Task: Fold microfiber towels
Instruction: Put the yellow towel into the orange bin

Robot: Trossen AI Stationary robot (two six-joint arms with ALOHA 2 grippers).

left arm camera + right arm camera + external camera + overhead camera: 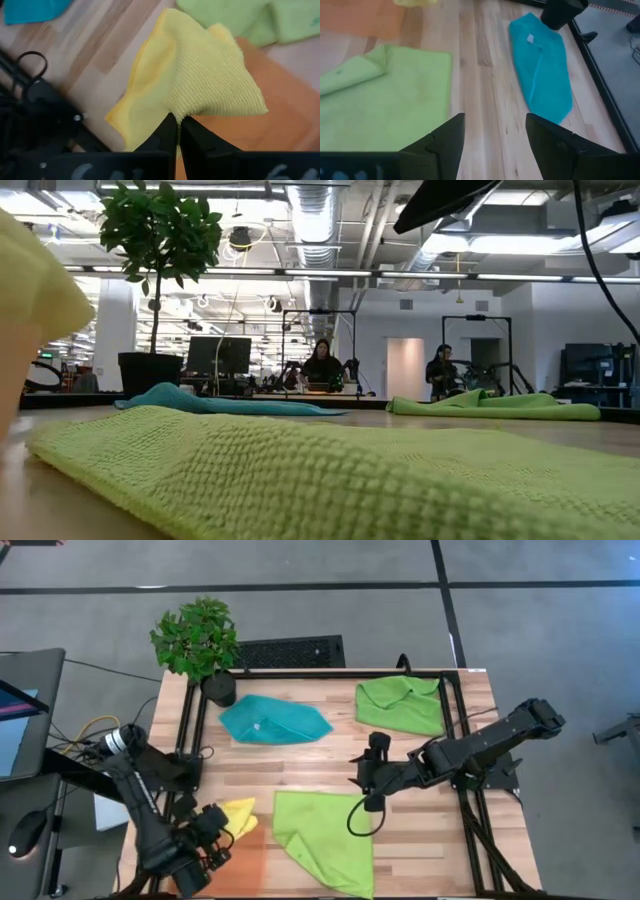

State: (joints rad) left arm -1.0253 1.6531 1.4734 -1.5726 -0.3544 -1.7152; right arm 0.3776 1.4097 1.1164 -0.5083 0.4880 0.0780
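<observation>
1. Left wrist view first: the yellow towel point(195, 80) is seen pinched at one edge by the left gripper point(178, 131), whose fingers are pressed together on the cloth with almost no gap between them.
2. From the high view, the left gripper point(212, 835) and yellow towel point(238, 817) are placed just beside the orange tray point(250, 862), at the tray's edge nearest the plant.
3. The step in hand is judged to be a carry of the yellow towel, lifted off the table, to the orange tray; the pinched edge should be lowered over the tray, and released only once the cloth is down.
4. The right gripper point(372, 802) is found hovering well away from the tray, by the far right corner of the big lime towel point(322, 836); in the right wrist view its fingers point(449, 135) are spread wide with nothing between them.
5. That lime towel, lying just beside the tray, is the thing most likely to be caught if the yellow cloth is swung toward it.
6. Beyond the tray, further up the tabletop point(330, 765), the teal towel point(274, 720) is lying crumpled, and the second lime towel point(402, 705) is bunched well apart.
7. A potted plant point(197, 640) is stood at the corner past the teal towel, clear of the work.
8. People are seen seated in the room behind, well away from the tabletop.
</observation>
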